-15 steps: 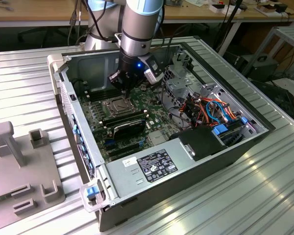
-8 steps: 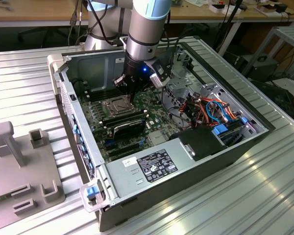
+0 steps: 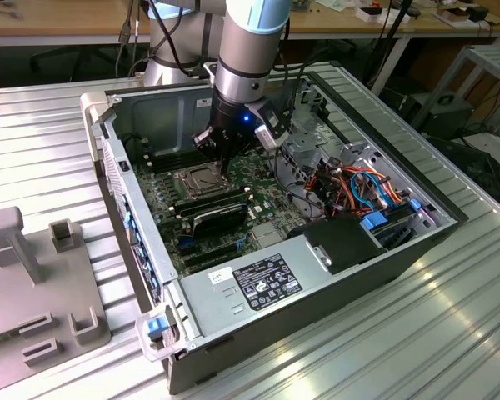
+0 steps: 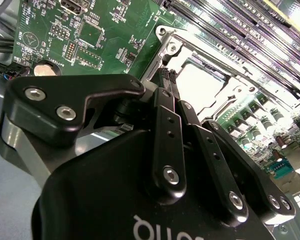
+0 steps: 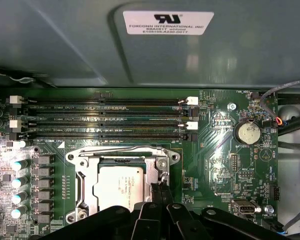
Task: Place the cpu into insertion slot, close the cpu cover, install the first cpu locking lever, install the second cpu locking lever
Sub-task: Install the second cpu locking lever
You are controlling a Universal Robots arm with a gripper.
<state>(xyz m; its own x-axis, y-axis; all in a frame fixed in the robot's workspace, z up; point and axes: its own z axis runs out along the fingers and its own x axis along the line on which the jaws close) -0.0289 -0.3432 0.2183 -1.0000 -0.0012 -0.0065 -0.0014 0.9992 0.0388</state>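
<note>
I see the cpu (image 5: 119, 187) already seated in the slot (image 5: 75, 192), in the board (image 5: 210, 150) inside the open case (image 3: 400, 258) on the table (image 3: 450, 333). The cover (image 5: 122, 156) looks lowered around it, so I judge the placing done and the work to be at the levers; whether either is latched I cannot tell. My tool (image 5: 162, 187) has its fingers pressed together, tips at the socket's edge by a thin lever (image 5: 163, 176). The arm (image 3: 250, 50) comes straight down into the case

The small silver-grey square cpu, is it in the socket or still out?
In. The cpu lies flat inside the insertion slot, with the gripper at its edge.
</note>
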